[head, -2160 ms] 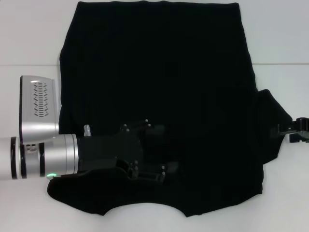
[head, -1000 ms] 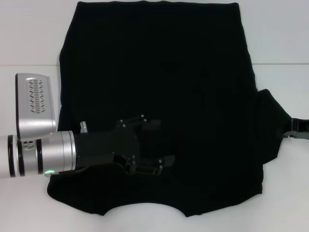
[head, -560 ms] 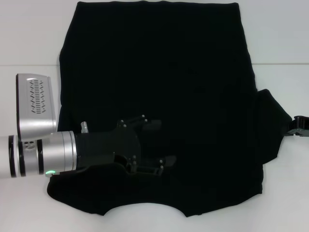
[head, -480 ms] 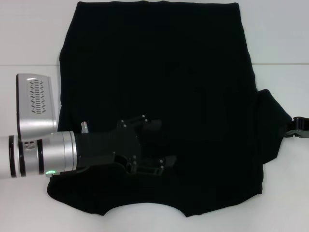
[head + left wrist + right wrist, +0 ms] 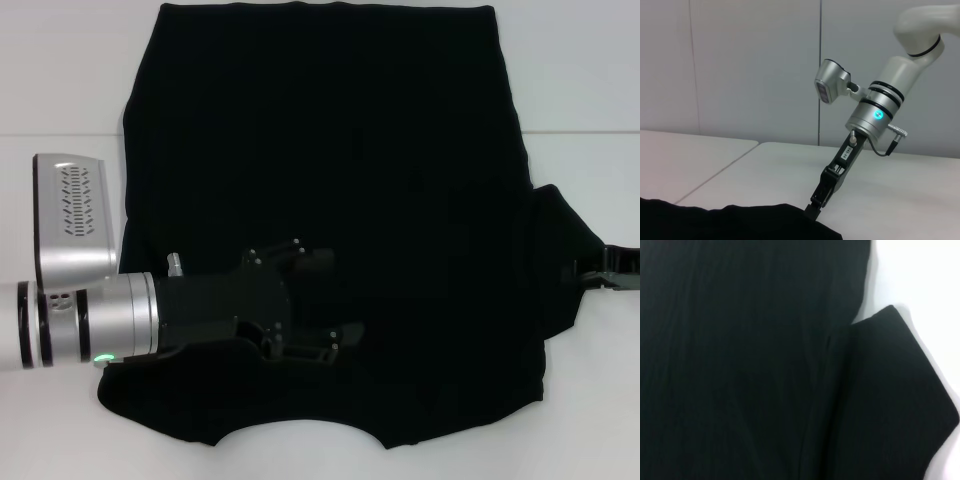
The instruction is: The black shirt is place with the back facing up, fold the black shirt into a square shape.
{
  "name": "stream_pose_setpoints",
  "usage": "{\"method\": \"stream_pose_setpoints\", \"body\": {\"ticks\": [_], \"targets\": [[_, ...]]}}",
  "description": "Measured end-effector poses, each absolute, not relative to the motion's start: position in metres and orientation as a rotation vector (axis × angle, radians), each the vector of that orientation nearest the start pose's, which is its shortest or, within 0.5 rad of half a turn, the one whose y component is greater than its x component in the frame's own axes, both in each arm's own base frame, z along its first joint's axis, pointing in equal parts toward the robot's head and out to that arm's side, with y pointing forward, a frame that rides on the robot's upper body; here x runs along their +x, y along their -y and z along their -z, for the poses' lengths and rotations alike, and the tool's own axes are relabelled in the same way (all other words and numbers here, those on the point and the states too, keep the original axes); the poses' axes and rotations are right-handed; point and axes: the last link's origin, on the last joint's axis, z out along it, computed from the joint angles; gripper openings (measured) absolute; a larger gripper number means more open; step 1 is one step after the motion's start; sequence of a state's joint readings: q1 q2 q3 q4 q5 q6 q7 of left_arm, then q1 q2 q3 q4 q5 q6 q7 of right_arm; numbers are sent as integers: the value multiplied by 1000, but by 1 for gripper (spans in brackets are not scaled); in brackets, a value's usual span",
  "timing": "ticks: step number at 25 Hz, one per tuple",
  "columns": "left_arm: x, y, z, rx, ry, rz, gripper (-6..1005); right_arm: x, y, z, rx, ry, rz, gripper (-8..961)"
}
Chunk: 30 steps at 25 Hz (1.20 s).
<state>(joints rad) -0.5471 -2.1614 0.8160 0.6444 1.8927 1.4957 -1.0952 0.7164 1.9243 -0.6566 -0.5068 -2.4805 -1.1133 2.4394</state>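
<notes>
The black shirt [image 5: 330, 160] lies spread flat on the white table, plain side up, with its hem at the far end and its neckline toward me. My left gripper [image 5: 332, 298] hovers open over the near left part of the cloth, holding nothing. The shirt's right sleeve [image 5: 562, 255] sticks out sideways, and my right gripper [image 5: 618, 268] is at that sleeve's tip near the picture's edge. In the left wrist view the right gripper [image 5: 816, 204] points down onto the shirt's [image 5: 715, 222] edge. The right wrist view shows only the sleeve [image 5: 890, 395] beside the shirt's body.
The white table [image 5: 60, 80] shows bare on both sides of the shirt and along its near edge. A seam between two tabletops [image 5: 60, 134] runs across behind my left arm. A pale wall stands behind the table in the left wrist view.
My left gripper drew back a little to the left over the shirt, then held still. The right gripper shifted only slightly at the sleeve tip. The shirt's outline is unchanged.
</notes>
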Motion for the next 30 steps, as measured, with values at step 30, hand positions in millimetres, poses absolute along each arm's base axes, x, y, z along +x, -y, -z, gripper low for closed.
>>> {"method": "stream_pose_setpoints", "body": {"ticks": [30], "targets": [[-224,-331,40,-2756,211,757,949,326,-403,-34,-1956,-1697,-178,345]]}}
